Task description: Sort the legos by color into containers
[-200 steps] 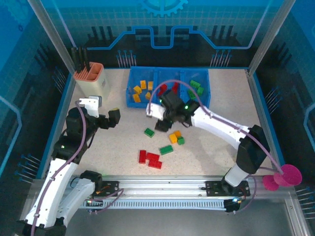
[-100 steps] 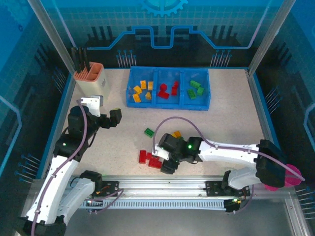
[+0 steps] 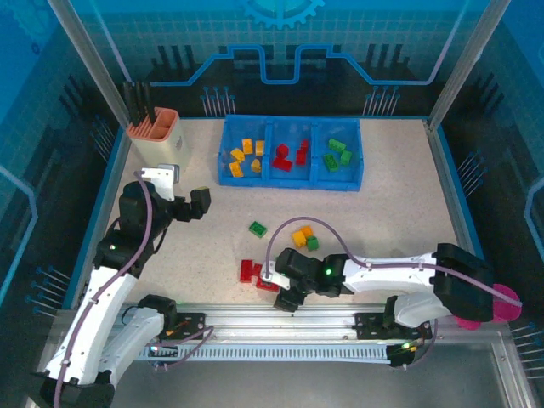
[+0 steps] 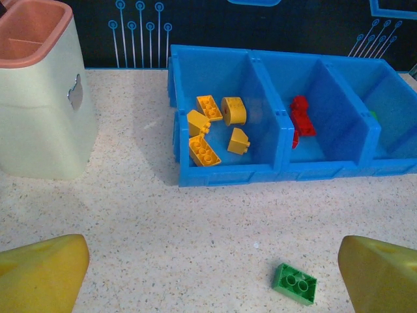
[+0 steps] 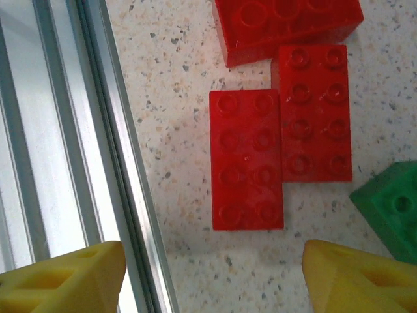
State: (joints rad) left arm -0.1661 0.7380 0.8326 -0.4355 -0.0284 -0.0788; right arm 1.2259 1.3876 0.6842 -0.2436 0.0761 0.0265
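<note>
- Tabletop [image 3: 399, 195], speckled, carries everything, with a blue tray [image 3: 293, 182] at its far side.
- Tray compartments hold sorted pieces: yellow-orange legos [image 4: 212, 130] on the left, red legos [image 3: 289, 155] in the middle, green legos [image 3: 337, 153] on the right.
- Right tool [image 5: 212, 277] hangs low beside the near rail [image 5: 65, 130], spread wide and empty, over a cluster of red bricks [image 5: 246, 160] that touch one another.
- Left tool [image 4: 208, 280] is released as well, hovering at the left and facing the tray.
- Loose green brick [image 3: 257, 228] and a yellow-and-green pair [image 3: 303, 239] lie mid-tabletop.
</note>
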